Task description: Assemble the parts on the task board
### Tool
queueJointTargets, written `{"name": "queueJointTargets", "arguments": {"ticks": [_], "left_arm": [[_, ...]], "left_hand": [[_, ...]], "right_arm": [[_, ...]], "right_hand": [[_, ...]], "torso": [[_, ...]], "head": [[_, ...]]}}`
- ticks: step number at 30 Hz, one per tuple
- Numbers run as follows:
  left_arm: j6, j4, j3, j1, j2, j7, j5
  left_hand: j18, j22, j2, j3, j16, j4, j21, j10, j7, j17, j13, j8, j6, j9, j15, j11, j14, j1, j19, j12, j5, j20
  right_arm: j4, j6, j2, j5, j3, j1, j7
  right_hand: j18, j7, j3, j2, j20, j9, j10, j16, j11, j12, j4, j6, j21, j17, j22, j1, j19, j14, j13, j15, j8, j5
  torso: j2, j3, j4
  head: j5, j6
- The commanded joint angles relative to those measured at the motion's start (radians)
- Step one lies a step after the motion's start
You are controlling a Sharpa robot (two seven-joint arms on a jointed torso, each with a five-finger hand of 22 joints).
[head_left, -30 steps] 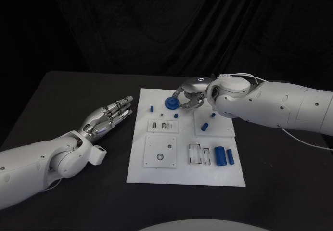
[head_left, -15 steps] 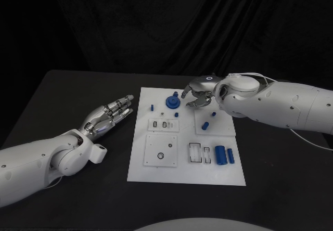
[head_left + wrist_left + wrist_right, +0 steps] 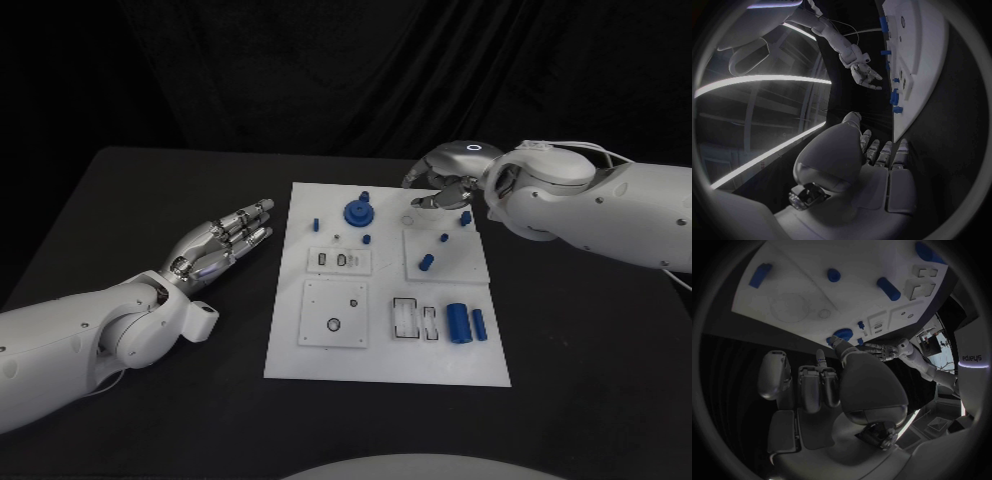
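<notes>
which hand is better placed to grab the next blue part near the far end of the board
Probably the right hand: it hovers empty over the task board's far right corner, close to the small blue pegs. The left hand is held open above the table, off the board's left edge.

place: we read it as a robotics lab or test bench | signs: black table (image 3: 173, 400) backed by a black curtain (image 3: 346, 70); white task board (image 3: 382, 350) with cut-out slots and small blue parts (image 3: 459, 323); long strip lights (image 3: 761, 80) overhead in the left wrist view
</notes>
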Motion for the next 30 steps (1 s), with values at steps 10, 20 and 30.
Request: {"name": "queueJointTargets", "arguments": {"ticks": [10, 20, 30], "left_arm": [[0.007, 0.003, 0.001, -0.002, 0.001, 0.084, -0.002], [0.011, 0.002, 0.001, -0.003, 0.004, 0.084, -0.002], [0.013, 0.001, 0.001, -0.004, 0.006, 0.084, -0.002]], "left_hand": [[0.016, -0.001, 0.002, 0.006, 0.000, 0.000, 0.002, 0.000, 0.001, -0.001, 0.000, 0.000, -0.001, -0.001, 0.006, 0.007, -0.003, -0.012, 0.000, 0.001, 0.008, 0.006], [0.016, -0.001, 0.002, 0.006, -0.001, 0.000, 0.002, -0.001, 0.001, -0.001, -0.001, 0.000, -0.004, -0.001, 0.006, 0.008, -0.003, -0.013, 0.000, 0.000, 0.011, 0.006], [0.016, -0.001, 0.002, 0.006, -0.001, 0.000, 0.002, -0.001, 0.001, -0.001, -0.001, 0.000, -0.004, -0.001, 0.006, 0.008, -0.003, -0.013, 0.000, 0.000, 0.011, 0.006]], "right_arm": [[0.048, 0.003, -0.154, -0.030, -0.008, 0.001, -0.030], [0.044, -0.031, -0.212, -0.065, -0.009, -0.034, -0.032], [0.028, -0.025, -0.212, -0.068, -0.010, -0.047, -0.035]], "right_hand": [[0.010, -0.014, -0.017, -0.020, -0.007, -0.027, 0.104, 0.005, -0.005, 0.006, 0.041, -0.028, 0.018, 0.234, 0.177, -0.023, 0.020, 0.088, 0.263, -0.004, -0.028, 0.000], [0.009, -0.010, -0.023, -0.032, -0.008, -0.031, 0.104, 0.002, -0.003, 0.006, 0.048, -0.023, 0.022, 0.231, 0.179, -0.021, 0.023, 0.087, 0.263, -0.004, -0.023, 0.000], [0.009, -0.006, -0.022, -0.035, -0.007, -0.032, 0.104, -0.001, -0.001, 0.006, 0.051, -0.012, 0.019, 0.229, 0.178, -0.013, 0.022, 0.085, 0.263, -0.003, -0.019, 0.001]], "torso": [[-0.001, -0.0021, -0.0007], [0.000, -0.0027, 0.0018], [0.000, -0.0010, 0.0042]], "head": [[-0.006, -0.006], [-0.008, -0.006], [-0.011, -0.006]]}}
